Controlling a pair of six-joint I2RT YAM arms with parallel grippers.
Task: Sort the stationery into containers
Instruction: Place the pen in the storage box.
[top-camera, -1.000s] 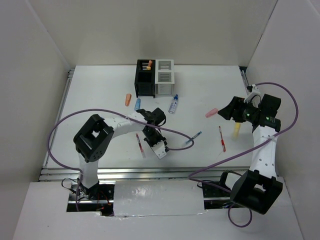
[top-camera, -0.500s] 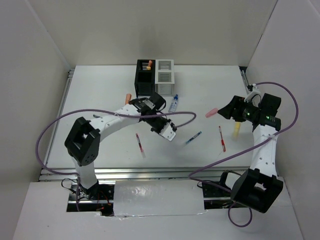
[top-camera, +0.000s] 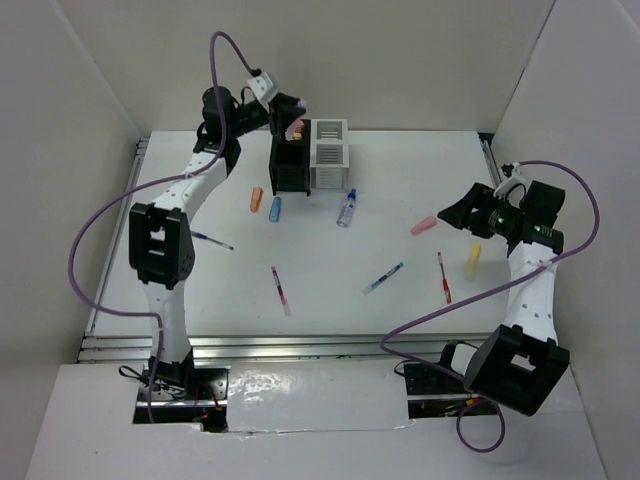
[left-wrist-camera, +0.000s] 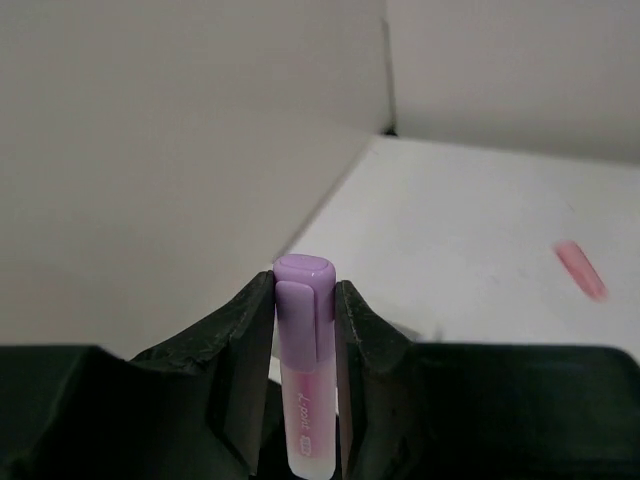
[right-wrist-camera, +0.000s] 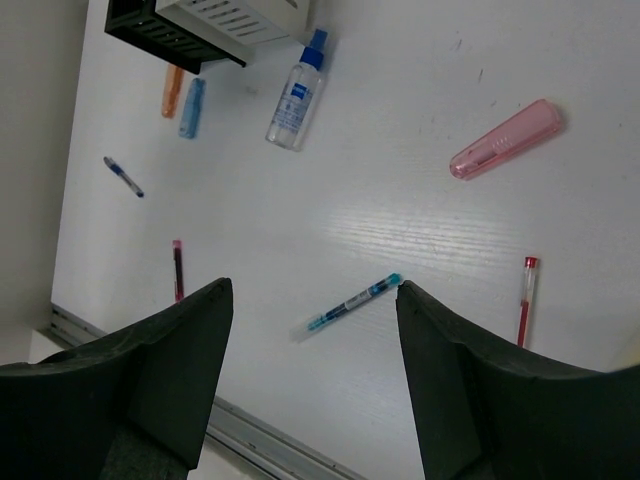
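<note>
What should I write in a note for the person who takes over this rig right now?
Left gripper: shut on the purple marker, at the top of the black box, not released.
Right gripper: open, empty, above the right side of the table.
Loose on the table: orange marker, blue marker, clear bottle, pink marker, yellow marker, left red pen, right red pen, left blue pen, middle blue pen.
Done: unclear what black or white box holds.
To do: drop the purple marker, then sort the nine loose items.

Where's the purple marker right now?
In the top view, the purple marker is clamped in the left claw over the black pen box, beside the white box.
</note>
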